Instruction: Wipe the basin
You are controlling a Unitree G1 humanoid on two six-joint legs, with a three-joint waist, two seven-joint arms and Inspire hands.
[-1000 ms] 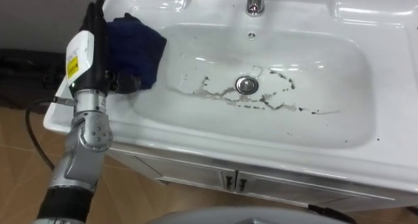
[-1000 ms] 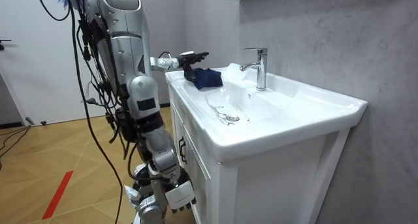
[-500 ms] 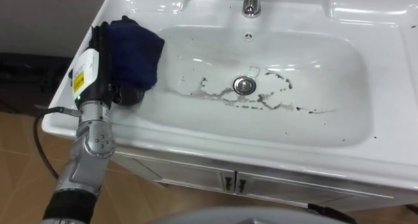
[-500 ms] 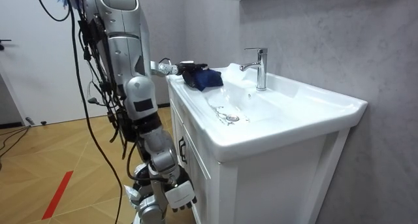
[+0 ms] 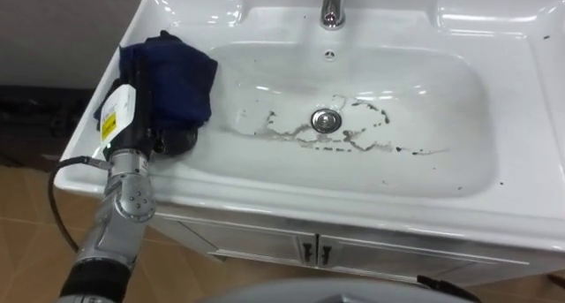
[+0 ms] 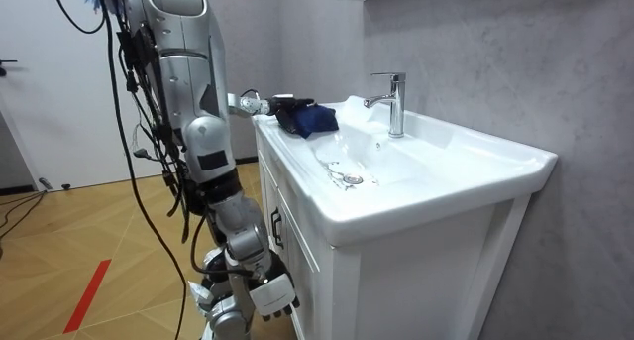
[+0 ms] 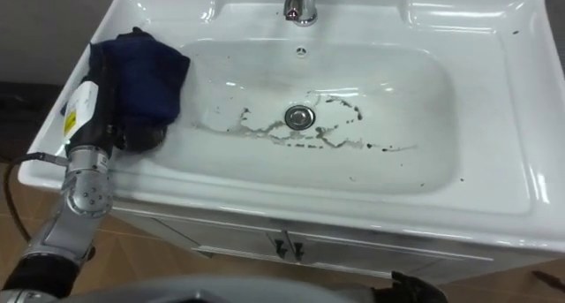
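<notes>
Grime [image 5: 357,142] streaks the basin [image 5: 441,91] around the drain [image 5: 326,120], so wiping looks not yet started, with the blue cloth [image 5: 181,73] up on the left rim against the robot's left hand [image 5: 139,100], which is open.

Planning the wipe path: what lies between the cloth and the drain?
In the left eye view, bare basin wall beside the cloth, then dark dirt streaks just before the drain.

Bright even indoor light, white glare streaks on the glossy basin [image 5: 494,20] rim, faint soft shadows inside its bowl.
</notes>
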